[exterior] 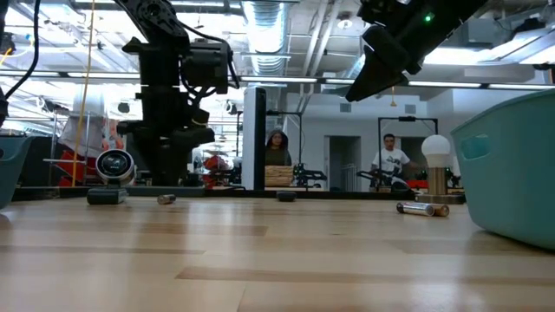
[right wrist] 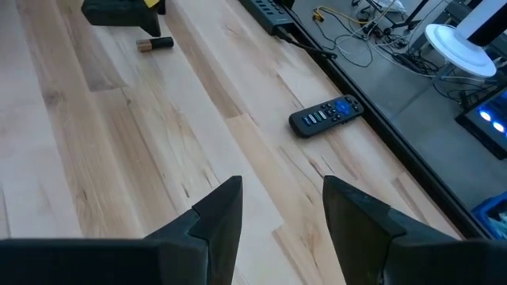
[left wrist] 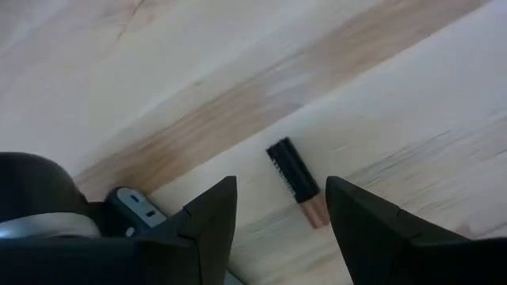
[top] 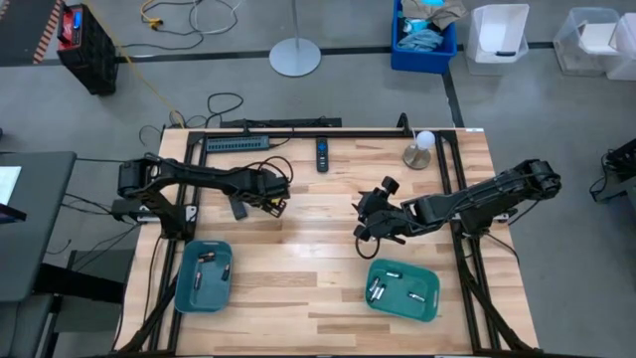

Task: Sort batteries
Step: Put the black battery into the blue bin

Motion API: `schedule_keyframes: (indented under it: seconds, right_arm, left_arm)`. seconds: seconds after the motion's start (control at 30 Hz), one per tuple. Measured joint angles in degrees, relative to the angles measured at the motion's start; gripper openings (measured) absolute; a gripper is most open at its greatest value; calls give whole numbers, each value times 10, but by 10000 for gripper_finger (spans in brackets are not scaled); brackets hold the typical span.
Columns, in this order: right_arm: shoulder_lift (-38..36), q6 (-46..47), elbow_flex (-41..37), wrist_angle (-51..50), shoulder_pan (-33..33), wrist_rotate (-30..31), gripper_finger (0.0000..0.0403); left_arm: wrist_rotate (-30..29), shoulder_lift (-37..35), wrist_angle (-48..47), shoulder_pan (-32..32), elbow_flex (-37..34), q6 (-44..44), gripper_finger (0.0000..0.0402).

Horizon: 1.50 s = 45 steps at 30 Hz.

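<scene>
I see a pale wood-plank counter (top: 298, 268), both claws released — left claw (left wrist: 281, 210) over a loose battery (left wrist: 297, 180), right claw (top: 366, 227) mid-frame — other batteries (top: 383, 289) in teal trays (top: 202, 297), two people in the lab behind.

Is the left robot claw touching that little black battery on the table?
Apart. The left wrist view shows the battery lying on bare wood between the open fingers of the left gripper, with gaps on both sides.

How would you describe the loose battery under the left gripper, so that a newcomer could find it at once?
Start at the left arm over the wooden table. Between the open fingers of its left gripper lies one battery, flat on the bare planks. It is black with a copper-coloured end and lies outside the teal trays, unlike the batteries already sorted into them.
</scene>
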Motion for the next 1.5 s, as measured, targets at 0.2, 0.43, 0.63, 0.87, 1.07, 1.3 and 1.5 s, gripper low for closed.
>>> schedule_keyframes:
  seconds: [0.2,0.43,0.63,0.87,1.07,1.3,1.5]
  right_arm:
    - [0,-1,0,-8,0,0,191]
    - [0,-1,0,-18,5,1,191]
    - [0,-2,0,-22,12,10,191]
    - [0,0,0,-22,11,14,191]
    - [0,0,0,-20,6,16,191]
    - [0,0,0,-20,6,16,191]
    - [0,0,0,-20,6,16,191]
  left_arm:
    - [-1,10,4,-1,-1,-44,192]
    - [-6,24,23,-5,-2,-67,193]
    - [21,68,43,-5,-2,-63,193]
    - [21,81,53,-5,0,-49,193]
    - [23,81,58,-7,-1,-35,168]
    - [29,83,70,-11,-1,-15,83]
    - [35,83,82,-21,-2,30,37]
